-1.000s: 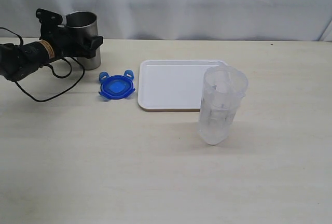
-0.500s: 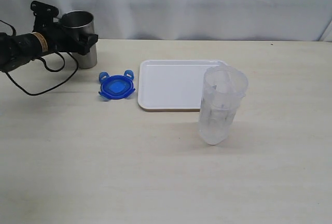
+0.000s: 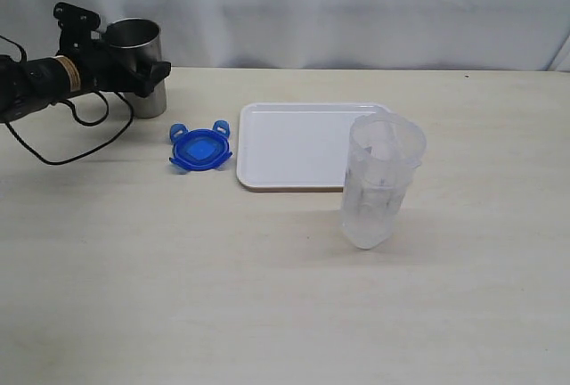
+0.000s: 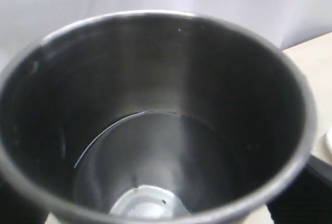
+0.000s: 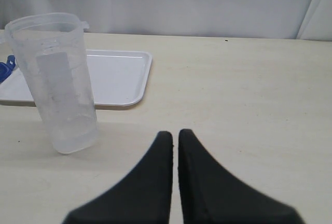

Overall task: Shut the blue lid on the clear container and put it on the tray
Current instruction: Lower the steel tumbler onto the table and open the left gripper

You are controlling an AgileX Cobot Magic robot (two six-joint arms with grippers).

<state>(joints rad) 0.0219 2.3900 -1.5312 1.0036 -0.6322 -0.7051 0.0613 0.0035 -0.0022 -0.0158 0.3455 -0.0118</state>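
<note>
The blue lid (image 3: 200,151) lies flat on the table left of the tray (image 3: 294,144), with its flaps spread out. The clear container (image 3: 381,180) stands upright and uncovered at the tray's front right corner, on the table. My left gripper (image 3: 142,69) is at the far left, open, with its jaws on either side of a steel cup (image 3: 141,45). A dark finger (image 4: 317,187) shows beside the cup's rim, with a sliver of table between them. My right gripper (image 5: 171,134) is shut and empty above bare table, with the container (image 5: 57,94) apart from it.
The steel cup (image 4: 155,105) fills the left wrist view and is empty inside. The left arm's black cable (image 3: 85,149) loops over the table near the lid. A white curtain backs the table. The tray (image 5: 119,73) holds nothing.
The left arm lifted and drew slightly left at the steel cup, then held still. The lid, container, tray and right gripper have not moved.
</note>
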